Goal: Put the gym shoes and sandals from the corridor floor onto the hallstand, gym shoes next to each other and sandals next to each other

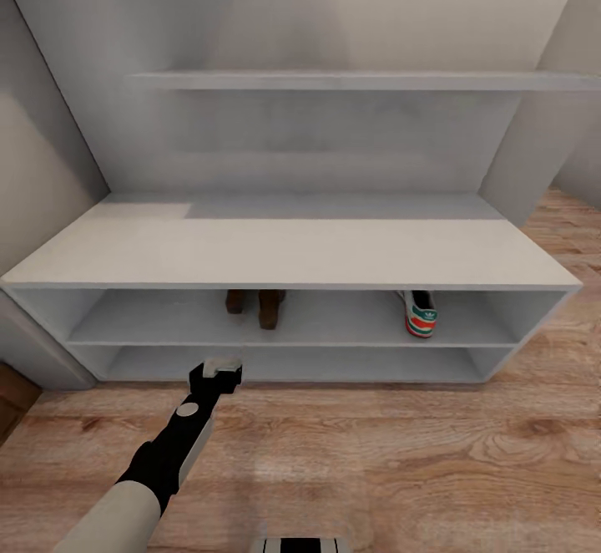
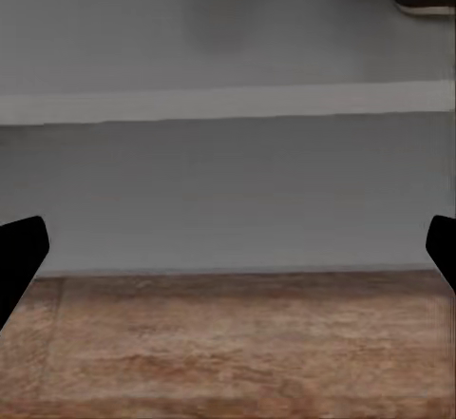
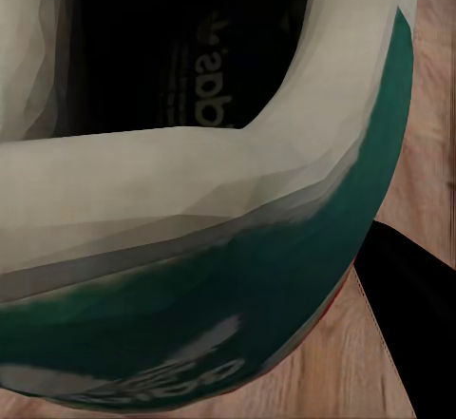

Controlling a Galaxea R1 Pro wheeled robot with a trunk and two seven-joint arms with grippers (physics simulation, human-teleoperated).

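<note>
- Head view: the left fingers (image 1: 219,367) hover empty before the hallstand (image 1: 292,252), low over the corridor floor (image 1: 401,461). On its upper tier beyond them stand two sandals (image 1: 257,303) together, and one gym shoe (image 1: 420,312) far to the right.
- Left wrist view: fingers spread wide, nothing between them.
- Right wrist view: the second gym shoe (image 3: 218,248), white with green stripe, sits against one black finger (image 3: 408,314); whether they clamp it I cannot tell.

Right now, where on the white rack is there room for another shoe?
The hallstand upper tier is bare beside the gym shoe, toward the sandals, and left of them. The bottom tier looks bare. It is crowded only at the sandals.
</note>
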